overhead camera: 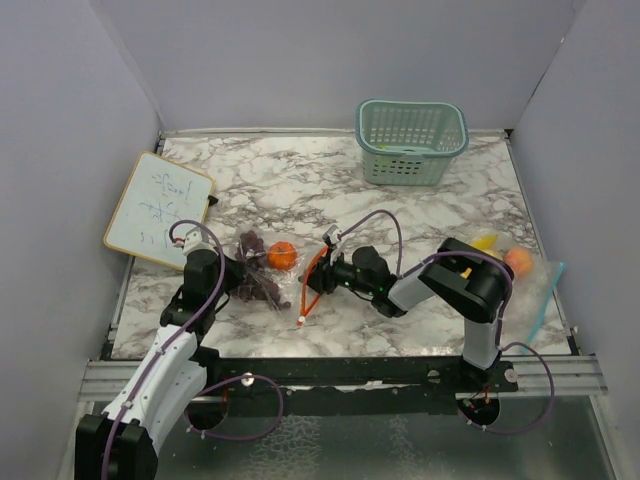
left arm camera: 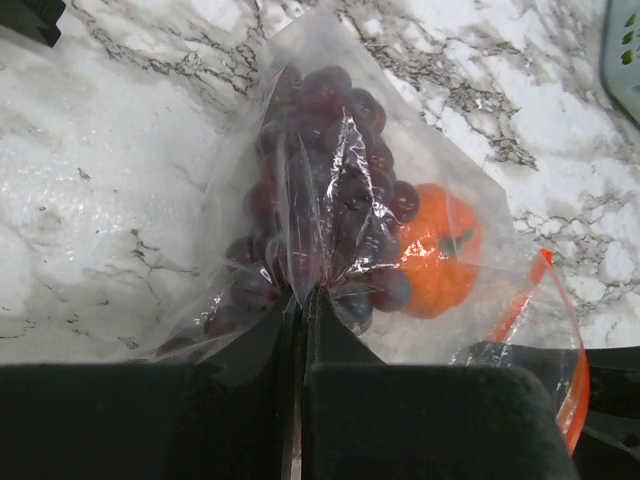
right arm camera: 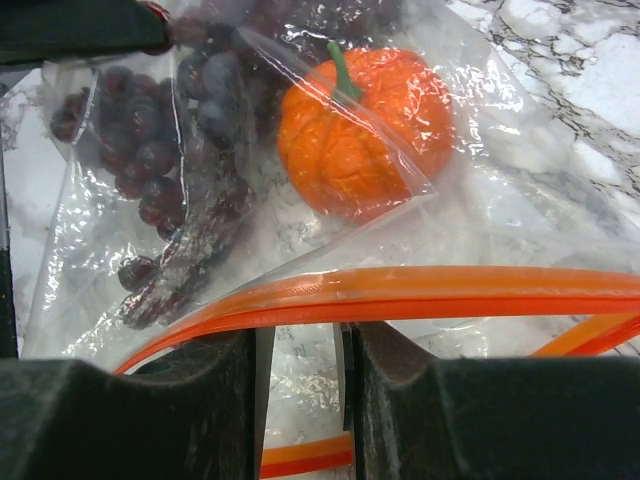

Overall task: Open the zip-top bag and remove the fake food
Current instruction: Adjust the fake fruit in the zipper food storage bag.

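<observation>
Crinkled clear zip-top bag (right arm camera: 420, 200), ribbed orange (right arm camera: 365, 130), knobbly purple grape bunch (left arm camera: 320, 190)

Purple is seen on the grape bunch (left arm camera: 320, 190), orange on the fruit (right arm camera: 362, 130) and the clear bag's zip strip (right arm camera: 420, 290); grey-veined white marble covers the table (overhead camera: 300, 190); the basket (overhead camera: 411, 140) at one o'clock is teal.

The bag (overhead camera: 268, 272) lies on the table (overhead camera: 300, 190) between the two grippers, with the grapes (left arm camera: 320, 190) and orange (right arm camera: 362, 130) inside it. The left gripper (left arm camera: 300, 300) pinches the bag's closed end, grapes just ahead of its jaws. The right gripper (right arm camera: 300, 345) is part open around the zip strip (right arm camera: 400, 290), orange just beyond its jaws. The basket (overhead camera: 411, 140) stands well behind both.
</observation>
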{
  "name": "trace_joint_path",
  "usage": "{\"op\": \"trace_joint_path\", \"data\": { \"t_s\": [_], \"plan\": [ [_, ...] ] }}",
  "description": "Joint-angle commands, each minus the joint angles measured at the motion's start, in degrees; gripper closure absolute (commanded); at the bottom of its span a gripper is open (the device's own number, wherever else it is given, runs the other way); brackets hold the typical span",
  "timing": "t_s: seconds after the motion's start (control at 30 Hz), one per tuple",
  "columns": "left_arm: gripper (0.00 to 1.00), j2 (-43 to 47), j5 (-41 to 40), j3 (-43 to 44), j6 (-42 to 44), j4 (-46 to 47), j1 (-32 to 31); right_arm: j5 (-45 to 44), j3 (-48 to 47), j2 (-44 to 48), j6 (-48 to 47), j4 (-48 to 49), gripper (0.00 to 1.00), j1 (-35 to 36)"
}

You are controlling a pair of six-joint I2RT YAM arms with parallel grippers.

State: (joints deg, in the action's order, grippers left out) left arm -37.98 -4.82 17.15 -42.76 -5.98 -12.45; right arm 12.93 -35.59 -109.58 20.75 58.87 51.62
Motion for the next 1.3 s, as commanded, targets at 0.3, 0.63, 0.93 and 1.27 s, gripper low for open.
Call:
{"op": "trace_joint_path", "data": {
  "t_s": [0.3, 0.63, 0.93, 1.27],
  "plan": [
    [1.00, -0.27, 0.33, 0.82, -0.75, 1.52, 0.15, 5.27, -2.26, 0.22, 1.06, 3.97, 0.57, -0.29],
    [1.00, 3.05, 3.13, 7.64, 2.41, -2.72, 0.07, 5.73, -2.69, -1.70, 2.42, 5.80, 0.57, -0.29],
    [1.00, -0.46, 2.74, 0.32, -0.10, 0.80, 0.09, 6.14, -3.15, -2.13, 2.25, 3.33, 0.57, -0.29],
    [1.00, -0.85, 0.49, -0.95, 0.62, 0.01, 0.08, 6.32, -0.30, -0.72, 1.15, 3.83, 0.52, -0.20]
  ]
}}
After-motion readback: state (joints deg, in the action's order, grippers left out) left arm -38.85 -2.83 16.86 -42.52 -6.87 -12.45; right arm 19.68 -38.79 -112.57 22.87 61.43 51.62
